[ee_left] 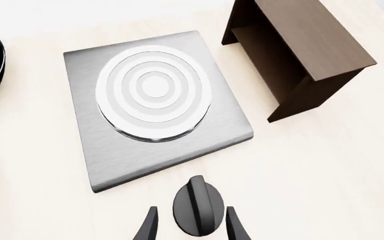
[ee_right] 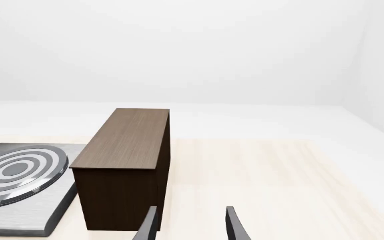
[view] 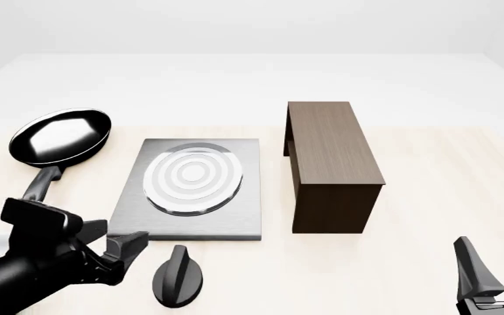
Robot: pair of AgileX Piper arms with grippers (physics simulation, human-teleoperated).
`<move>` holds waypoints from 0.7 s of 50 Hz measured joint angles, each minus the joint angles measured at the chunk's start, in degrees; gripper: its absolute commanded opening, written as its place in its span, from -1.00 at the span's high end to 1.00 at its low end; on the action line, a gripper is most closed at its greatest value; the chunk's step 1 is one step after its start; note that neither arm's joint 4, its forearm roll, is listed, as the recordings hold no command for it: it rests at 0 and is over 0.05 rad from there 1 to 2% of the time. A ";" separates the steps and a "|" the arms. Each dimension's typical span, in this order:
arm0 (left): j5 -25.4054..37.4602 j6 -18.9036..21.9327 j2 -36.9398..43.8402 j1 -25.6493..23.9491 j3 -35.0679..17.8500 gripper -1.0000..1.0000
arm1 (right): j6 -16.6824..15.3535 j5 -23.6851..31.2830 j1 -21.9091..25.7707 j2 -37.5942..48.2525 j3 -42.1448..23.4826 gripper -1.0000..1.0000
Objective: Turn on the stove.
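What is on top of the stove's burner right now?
Nothing sits on the burner; its silver rings show bare on the stove. The frying pan lies on the table beside the slab. What is under the slab is hidden.

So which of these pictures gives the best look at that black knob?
The left wrist view: the knob sits large between the open left gripper's fingers. The front view shows it smaller, beside that gripper. The right wrist view misses it entirely.

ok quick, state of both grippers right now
Left gripper: open, fingers either side of the knob, not closed on it.
Right gripper: open, holding nothing.
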 measured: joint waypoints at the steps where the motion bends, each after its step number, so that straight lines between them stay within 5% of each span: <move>1: 0.30 0.26 -0.29 0.61 -0.52 -1.00 | 0.00 0.00 0.00 0.00 0.00 -1.00; 35: 3.85 4.95 -2.89 18.66 -12.94 -1.00 | 0.01 0.00 0.00 0.00 0.00 -1.00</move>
